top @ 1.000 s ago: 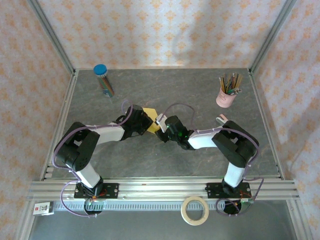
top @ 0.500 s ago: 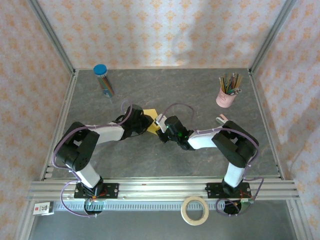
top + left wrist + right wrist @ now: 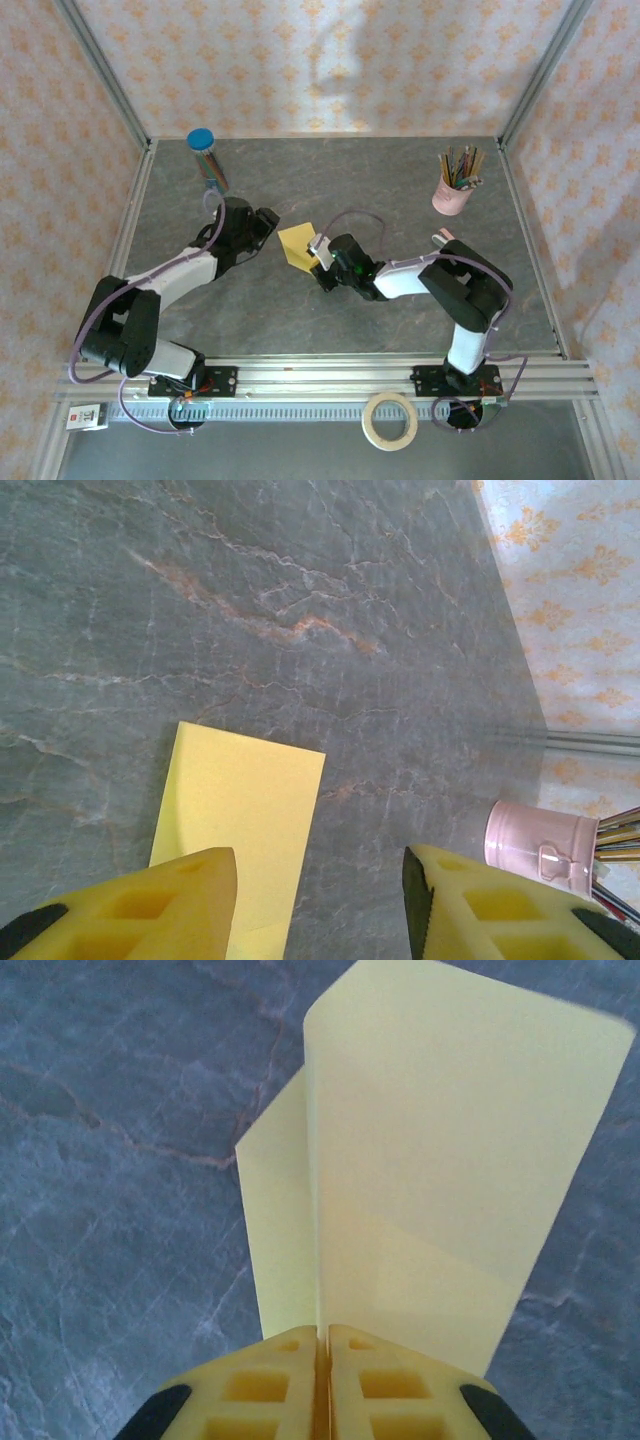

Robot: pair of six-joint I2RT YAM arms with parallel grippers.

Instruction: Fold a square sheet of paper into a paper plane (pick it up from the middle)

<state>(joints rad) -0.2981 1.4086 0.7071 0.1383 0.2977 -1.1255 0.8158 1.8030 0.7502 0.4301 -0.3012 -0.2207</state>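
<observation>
Right gripper (image 3: pixel 322 1345) first: its two yellow fingers are pressed flat together, pinching the square sheet of paper (image 3: pixel 440 1160) at its near edge. That edge is hidden behind the pads. The sheet is folded over, one flap standing up straight ahead of the fingertips and a narrower layer lying on the table to their left. How many layers sit inside the pinch, I can't make out.

Over to the left gripper (image 3: pixel 320 880): fingers parted, a wide gap, bare grey table (image 3: pixel 300 580) showing through it. The yellow sheet (image 3: pixel 240 800) lies flat just ahead of its left finger, its near corner cut off behind that finger.

Beyond the right finger, a pink cup (image 3: pixel 540 845), with the pencils (image 3: pixel 615 830) in it mostly out of shot.

From above, the left gripper (image 3: pixel 262 222) sits apart from the sheet (image 3: pixel 296 243), with the right gripper (image 3: pixel 318 250) on the sheet's other side, touching it. Farther out: a blue-capped tube (image 3: pixel 207 160) beyond the left gripper and a tape roll (image 3: pixel 390 420) by the bases. A white tag (image 3: pixel 88 415) sits on the frame; its print is too small to read.
</observation>
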